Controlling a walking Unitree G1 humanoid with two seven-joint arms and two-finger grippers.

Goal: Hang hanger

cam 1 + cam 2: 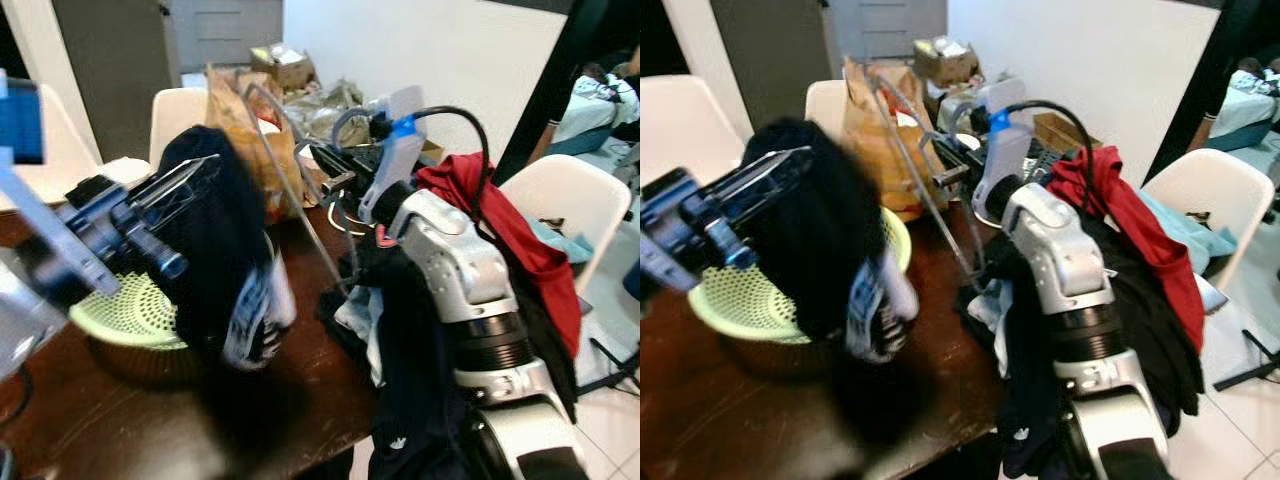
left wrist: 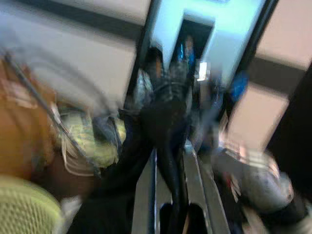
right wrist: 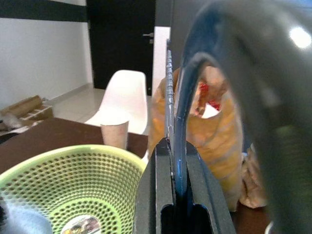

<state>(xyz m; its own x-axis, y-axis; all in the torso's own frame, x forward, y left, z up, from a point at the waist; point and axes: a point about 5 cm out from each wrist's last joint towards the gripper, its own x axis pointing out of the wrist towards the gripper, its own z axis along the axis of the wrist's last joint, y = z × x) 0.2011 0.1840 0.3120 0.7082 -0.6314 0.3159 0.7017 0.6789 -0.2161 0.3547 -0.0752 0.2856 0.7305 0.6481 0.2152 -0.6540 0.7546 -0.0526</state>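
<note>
My left gripper (image 1: 203,174) is raised over the table, shut on a dark garment (image 1: 222,262) with a white pattern that hangs down beside the green basket (image 1: 118,312). In the left wrist view the fingers (image 2: 146,187) pinch that dark cloth (image 2: 163,124). My right gripper (image 1: 331,166) reaches across the table, shut on a thin grey hanger (image 1: 292,180) that slants down toward the tabletop. The right wrist view shows its fingers (image 3: 156,180) closed on the hanger's curved hook (image 3: 192,92).
The dark wooden table (image 1: 150,425) carries a brown paper bag (image 1: 238,118) behind the basket. White chairs (image 1: 570,200) stand around it; the right one bears a heap of clothes with a red garment (image 1: 515,235) on top. Boxes and clutter (image 1: 285,65) line the far wall.
</note>
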